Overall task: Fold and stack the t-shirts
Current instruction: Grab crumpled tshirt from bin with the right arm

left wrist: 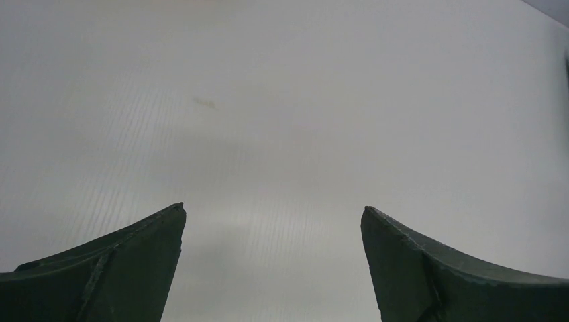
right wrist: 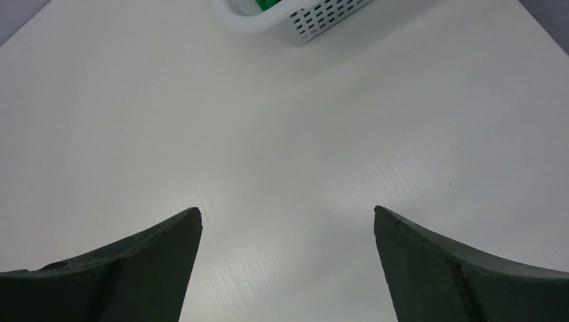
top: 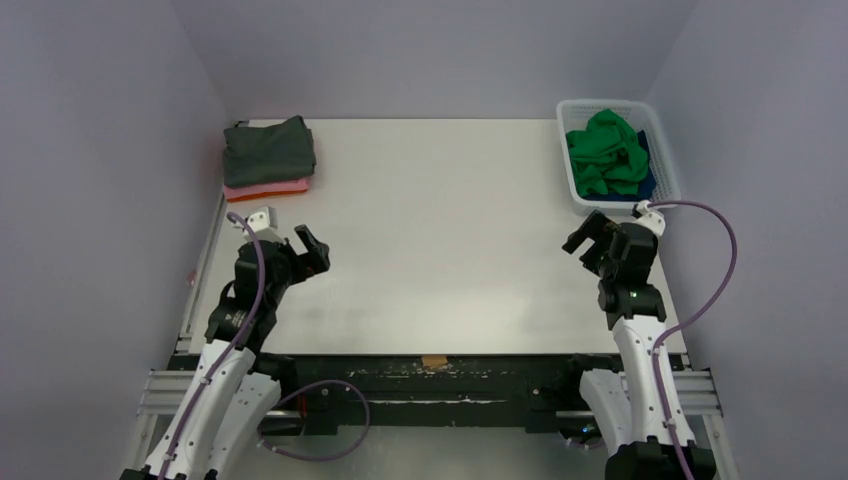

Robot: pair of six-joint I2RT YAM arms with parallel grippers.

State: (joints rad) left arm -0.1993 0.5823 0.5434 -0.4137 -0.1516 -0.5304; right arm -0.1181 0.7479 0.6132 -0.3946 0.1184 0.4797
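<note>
Above white surface (top: 440, 220), left end effector (top: 312, 248) and right end effector (top: 590, 235) gaping, empty. Risks dragging white lattice basket (top: 605, 102) with tangled green t-shirt (top: 605, 155).

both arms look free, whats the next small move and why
Probably send the right fingers toward the basket to pinch the green t-shirt. They stand open and empty beside it, that shirt lies crumpled on top, and a folded pile sits at the far left.
</note>
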